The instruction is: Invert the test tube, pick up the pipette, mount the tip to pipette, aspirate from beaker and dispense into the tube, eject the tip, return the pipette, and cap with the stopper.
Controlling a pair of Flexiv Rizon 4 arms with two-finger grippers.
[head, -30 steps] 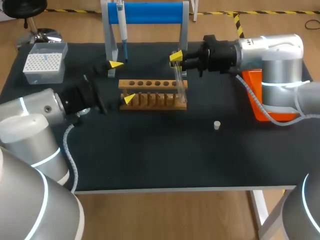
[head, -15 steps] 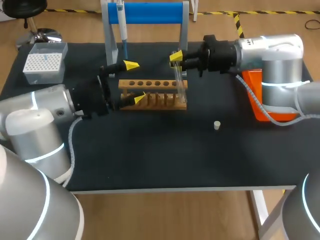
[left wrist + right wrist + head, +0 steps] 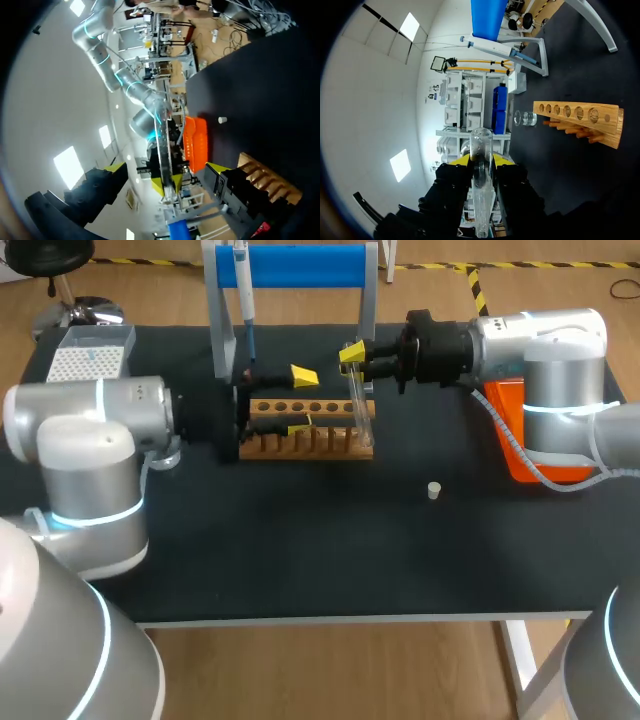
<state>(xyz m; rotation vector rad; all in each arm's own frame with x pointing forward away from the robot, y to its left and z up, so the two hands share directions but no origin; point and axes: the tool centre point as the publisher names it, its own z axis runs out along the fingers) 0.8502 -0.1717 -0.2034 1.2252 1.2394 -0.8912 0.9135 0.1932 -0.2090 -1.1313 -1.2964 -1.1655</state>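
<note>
A black table point(image 3: 330, 560) carries a wooden rack point(image 3: 325, 407) near its middle, with a blue-topped pipette stand point(image 3: 300, 265) behind it at the far edge and a clear tip box point(image 3: 95, 345) at the far left corner. A small white stopper point(image 3: 434, 490) lies alone in front of the rack to the right. A glass beaker point(image 3: 525, 118) stands near the rack's left end, and an orange basket point(image 3: 497, 400) sits by the right edge.

Clear test tube point(image 3: 360, 412) is held in the right gripper; pipette point(image 3: 243, 288) hangs on its stand point(image 3: 305, 265); white stopper point(image 3: 434, 490) lies on the worktop point(image 3: 300, 550).
</note>
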